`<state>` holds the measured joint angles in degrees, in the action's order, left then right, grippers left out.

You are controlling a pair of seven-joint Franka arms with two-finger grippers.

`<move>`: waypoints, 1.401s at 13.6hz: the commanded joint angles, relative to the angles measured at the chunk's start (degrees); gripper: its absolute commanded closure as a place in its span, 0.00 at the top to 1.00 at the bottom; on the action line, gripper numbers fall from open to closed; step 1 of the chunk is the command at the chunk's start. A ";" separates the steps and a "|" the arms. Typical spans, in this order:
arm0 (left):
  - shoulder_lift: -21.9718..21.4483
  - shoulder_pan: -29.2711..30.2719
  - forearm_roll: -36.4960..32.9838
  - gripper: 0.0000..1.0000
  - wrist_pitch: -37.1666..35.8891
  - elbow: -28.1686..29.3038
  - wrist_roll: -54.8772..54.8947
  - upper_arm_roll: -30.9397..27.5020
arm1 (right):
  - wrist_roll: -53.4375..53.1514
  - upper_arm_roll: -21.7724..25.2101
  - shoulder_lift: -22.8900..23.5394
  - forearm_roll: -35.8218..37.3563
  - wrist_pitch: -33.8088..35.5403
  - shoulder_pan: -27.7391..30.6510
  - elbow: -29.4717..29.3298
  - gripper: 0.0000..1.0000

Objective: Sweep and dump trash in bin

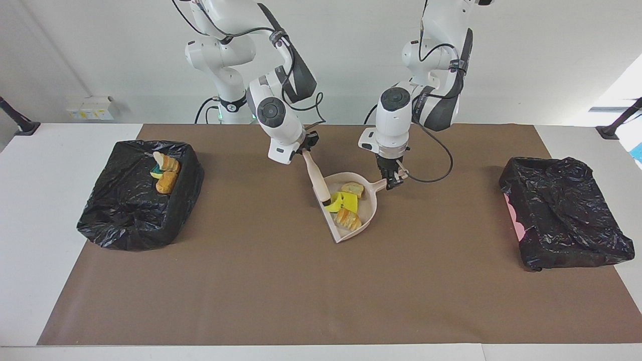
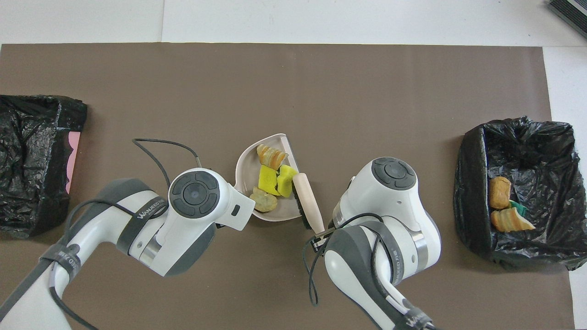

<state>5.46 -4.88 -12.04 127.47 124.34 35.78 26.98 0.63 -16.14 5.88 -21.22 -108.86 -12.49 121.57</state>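
At mid-counter (image 1: 281, 281), the left tool (image 1: 393, 181) clamps the dustpan (image 1: 368, 213) handle, bracing its mouth. The right tool (image 1: 304, 148), closed on the brush (image 1: 318, 176), crowds trash (image 1: 346, 203) inside.

Two yellow sponge chunks (image 1: 344, 201) and two tan pastry bits (image 1: 347, 219) crowd together inside the dustpan (image 1: 370, 208). Three more pieces (image 1: 165, 173) lie in the black-lined bin (image 1: 125, 220) at nine o'clock of it.
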 commanded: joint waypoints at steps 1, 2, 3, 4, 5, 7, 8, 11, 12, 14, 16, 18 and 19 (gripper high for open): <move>-0.63 0.31 0.09 0.00 1.20 1.35 1.13 -0.26 | 2.27 -0.04 -1.31 -0.40 2.59 3.42 -0.28 0.00; -0.63 0.31 0.09 0.00 1.20 1.35 1.13 -0.26 | 2.36 -0.04 -1.31 0.30 4.08 4.04 -0.98 0.00; -0.63 0.31 0.09 0.00 1.20 1.35 1.13 -0.26 | 2.18 0.05 -1.31 1.78 5.49 4.05 -1.34 0.00; -0.63 0.31 0.09 0.00 1.20 1.35 1.13 -0.26 | 2.09 0.05 -1.40 3.71 5.85 4.05 -1.43 0.00; -0.54 0.40 0.09 0.00 1.20 1.35 1.22 -0.26 | 2.01 0.05 -1.49 5.73 5.94 4.05 -1.34 0.00; -0.54 0.40 0.09 0.00 1.29 1.35 1.31 -0.26 | 2.01 -0.04 -1.84 8.21 6.29 4.05 -1.16 0.00; -0.54 0.40 0.09 0.00 1.29 1.35 1.31 -0.35 | 1.66 -0.04 -1.93 8.22 6.38 3.96 -1.16 0.00; -0.45 0.40 0.09 0.00 0.77 0.65 3.40 -0.43 | 0.51 -0.13 -2.01 8.22 6.47 3.79 -1.60 0.00; -0.37 0.40 0.09 0.00 0.68 0.38 4.46 -0.61 | -2.36 -0.04 -2.10 8.22 6.82 3.96 -1.78 0.00; -1.85 0.31 0.35 0.00 0.59 0.12 10.23 -3.85 | -10.44 -0.12 -2.71 10.22 6.74 3.09 -1.60 0.00; -4.13 0.31 3.67 0.00 0.24 0.21 15.96 -6.66 | -14.67 -0.30 -2.98 12.26 6.12 2.73 -1.17 0.00; -6.50 0.31 6.49 0.00 -2.03 0.12 23.68 -10.61 | -20.99 -0.21 -3.33 12.96 4.90 0.98 -0.99 0.00; -8.26 0.23 9.03 0.00 -2.92 0.03 28.68 -13.76 | -24.24 -0.30 -3.51 13.05 3.58 0.02 -0.73 0.00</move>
<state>1.66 -4.72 -6.87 126.79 123.78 56.81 17.16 -17.98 -16.06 4.03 -9.66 -103.74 -11.15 120.00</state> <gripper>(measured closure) 0.692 0.740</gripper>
